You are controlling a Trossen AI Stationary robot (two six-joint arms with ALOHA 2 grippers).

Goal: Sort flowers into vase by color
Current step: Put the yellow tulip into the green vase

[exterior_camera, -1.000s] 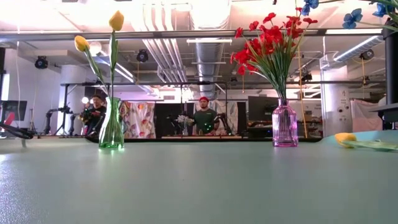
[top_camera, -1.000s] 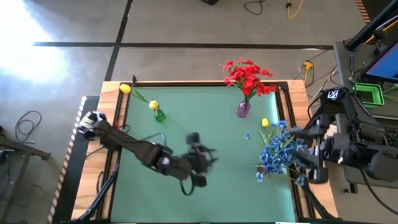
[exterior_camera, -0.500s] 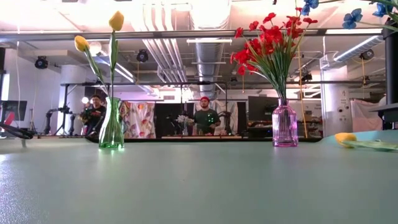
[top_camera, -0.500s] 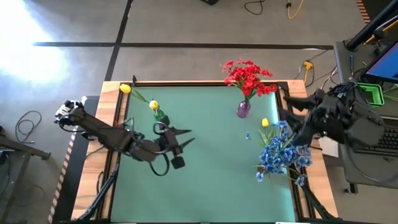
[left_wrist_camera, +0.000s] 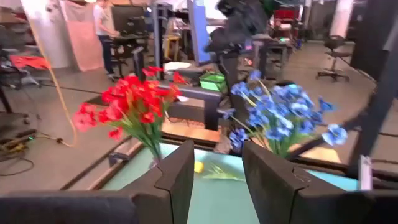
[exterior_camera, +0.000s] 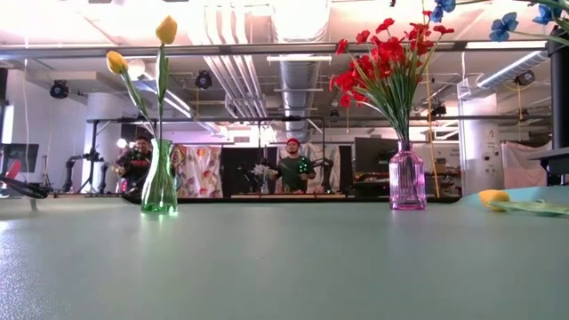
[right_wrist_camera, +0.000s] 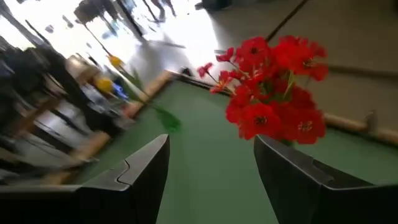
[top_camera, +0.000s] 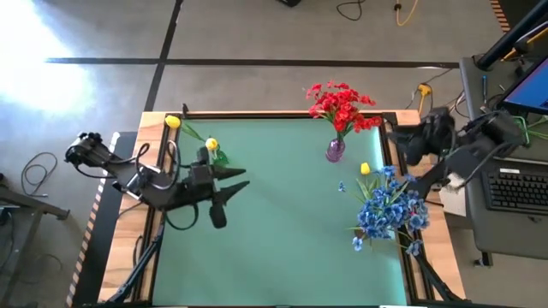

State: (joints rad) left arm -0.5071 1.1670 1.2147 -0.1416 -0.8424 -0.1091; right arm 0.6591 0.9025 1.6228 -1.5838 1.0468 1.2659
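Red flowers (top_camera: pixel 342 104) stand in a purple vase (top_camera: pixel 334 152) at the far middle. Two yellow tulips (top_camera: pixel 211 145) stand in a green vase (top_camera: pixel 220 159) at the far left. A blue bunch (top_camera: pixel 390 210) stands at the right; what holds it is hidden. One yellow flower (top_camera: pixel 366 169) lies on the table beside the blue bunch; it also shows in the low view (exterior_camera: pixel 492 197). My left gripper (top_camera: pixel 233 181) is open and empty, just near of the green vase. My right gripper (top_camera: pixel 396 137) is open and empty at the far right edge, right of the purple vase.
The green table top (top_camera: pixel 282 231) is bordered by a wooden frame (top_camera: pixel 154 128). A keyboard and a green bin (top_camera: pixel 509 128) lie off the table to the right. People (exterior_camera: pixel 293 169) stand in the room beyond the far edge.
My left gripper has drawn back from the table's middle toward the left and far edge, ending beside the green vase, fingers turned toward the right. My right gripper has gone from beside the blue bunch toward the far edge. The flowers have stayed where they were.
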